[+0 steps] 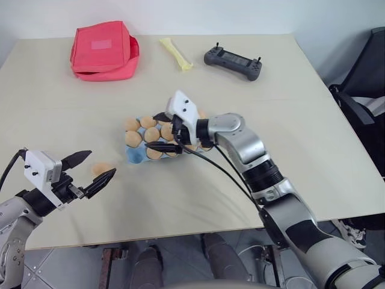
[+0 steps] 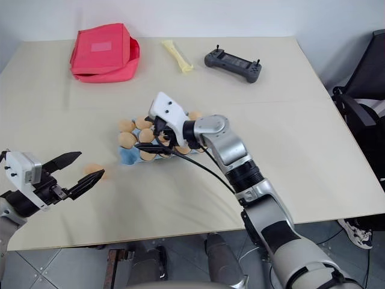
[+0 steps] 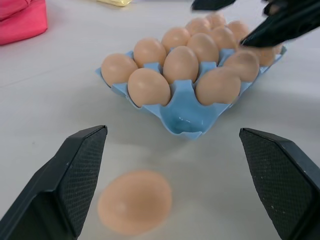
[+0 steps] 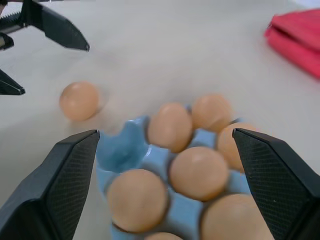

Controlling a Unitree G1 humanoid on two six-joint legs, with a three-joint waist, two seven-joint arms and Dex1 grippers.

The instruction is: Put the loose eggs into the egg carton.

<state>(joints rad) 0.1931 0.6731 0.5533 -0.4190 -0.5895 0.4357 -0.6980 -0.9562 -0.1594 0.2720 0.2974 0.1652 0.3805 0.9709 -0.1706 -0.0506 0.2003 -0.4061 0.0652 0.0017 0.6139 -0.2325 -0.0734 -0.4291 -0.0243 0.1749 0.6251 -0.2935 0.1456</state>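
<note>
The light blue egg carton [image 1: 135,155] lies mid-table with several tan eggs in its cups; one corner cup [image 3: 187,120] toward my left arm is empty. A single loose egg [image 1: 101,169] rests on the table just left of the carton. My left gripper [image 1: 102,164] is open, level, with that egg [image 3: 134,201] lying between and just ahead of its fingers, untouched. My right gripper [image 1: 154,130] hovers open over the carton's left end, fingers spread above the eggs [image 4: 198,171], holding nothing.
A red fabric pouch [image 1: 103,51] sits at the far left of the table. A yellow strip [image 1: 176,54] and a black controller [image 1: 233,62] lie along the far edge. A dark chair [image 1: 364,96] stands beyond the table's right side.
</note>
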